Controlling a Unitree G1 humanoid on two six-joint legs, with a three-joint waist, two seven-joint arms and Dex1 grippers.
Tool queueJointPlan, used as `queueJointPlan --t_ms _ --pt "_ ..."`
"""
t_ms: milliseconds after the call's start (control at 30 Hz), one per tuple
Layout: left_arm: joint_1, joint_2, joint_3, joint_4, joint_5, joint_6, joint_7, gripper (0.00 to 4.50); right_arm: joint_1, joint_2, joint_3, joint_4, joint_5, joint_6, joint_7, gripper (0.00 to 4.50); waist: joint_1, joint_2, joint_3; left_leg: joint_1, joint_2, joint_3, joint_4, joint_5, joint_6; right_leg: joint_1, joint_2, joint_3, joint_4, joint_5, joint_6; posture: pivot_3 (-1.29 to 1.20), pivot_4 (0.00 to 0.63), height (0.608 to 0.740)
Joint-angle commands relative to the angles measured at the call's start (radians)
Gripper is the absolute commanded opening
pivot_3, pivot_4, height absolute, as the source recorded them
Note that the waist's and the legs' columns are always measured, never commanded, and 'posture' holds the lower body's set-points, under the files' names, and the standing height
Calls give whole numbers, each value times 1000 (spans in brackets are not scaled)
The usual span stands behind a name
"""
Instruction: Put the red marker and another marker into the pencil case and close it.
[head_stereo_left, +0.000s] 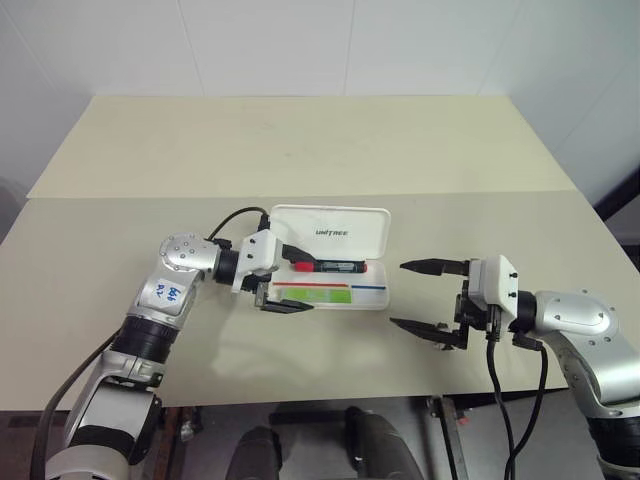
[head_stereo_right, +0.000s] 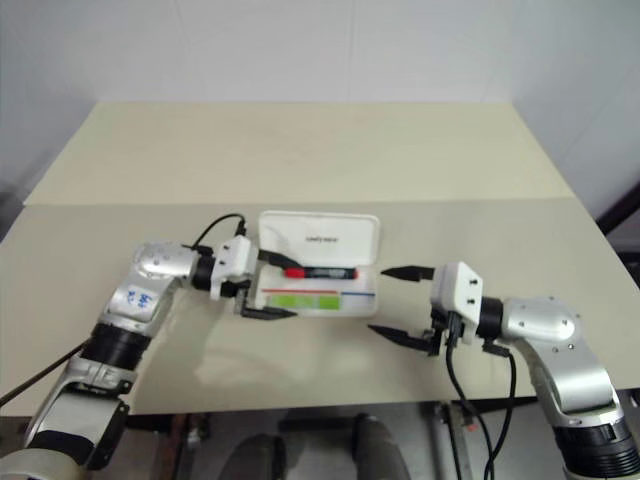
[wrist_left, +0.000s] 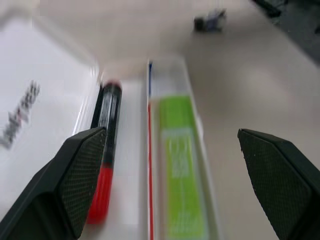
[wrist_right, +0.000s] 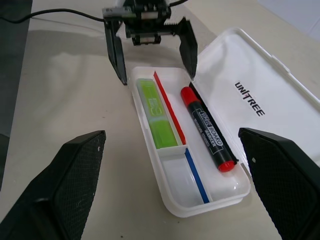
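The red marker is already in the open pencil case (wrist_right: 192, 200): by the hinge, flat green block (wrist_right: 156, 114) in front. Left gripper (head_stereo_left: 287, 283) straddles the case's end, fingers wide, probably just let go; right gripper (head_stereo_left: 430, 297) waits nearby, wide too, lid not shut yet

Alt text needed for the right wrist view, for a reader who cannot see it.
An open white pencil case lies on a beige table, holding the red marker in the compartment nearer its "UNITREE" lid and a flat green block in the other. The left gripper hovers open at the case's far end, and the right gripper's black fingers frame the foreground.
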Motion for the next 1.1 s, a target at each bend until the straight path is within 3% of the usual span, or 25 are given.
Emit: queueJointPlan --t_ms 33,300,567,733,1100 --pt "37 25 40 -92 -56 25 -8 4485 8 6 -22 -21 42 34 -24 4500 -1 0 0 0 0 0 0 0 0 0 0 0 0 0 0 0 150 740" --pt "157 68 95 -243 -139 55 -8 4485 144 -60 -145 -80 97 149 -61 4500 2 0 0 0 0 -1 0 0 0 0 0 0 0 -1 -2 0 150 740" --pt "290 86 133 -349 -190 75 10 4485 393 -111 -302 -68 41 138 -62 4500 -1 0 0 4 0 -1 0 0 0 7 0 0 -5 -2 -3 0 150 740" --pt "301 86 123 -375 -189 85 27 4485 431 -114 -317 -84 -7 189 -136 4500 -5 -1 1 5 0 -1 3 0 0 8 0 0 -7 -2 -4 0 150 740" --pt "264 75 118 -345 -186 90 45 4485 484 122 -229 -274 5 410 -466 4500 -2 -1 1 4 -1 -4 1 0 0 8 0 0 -9 -3 -5 0 150 740"
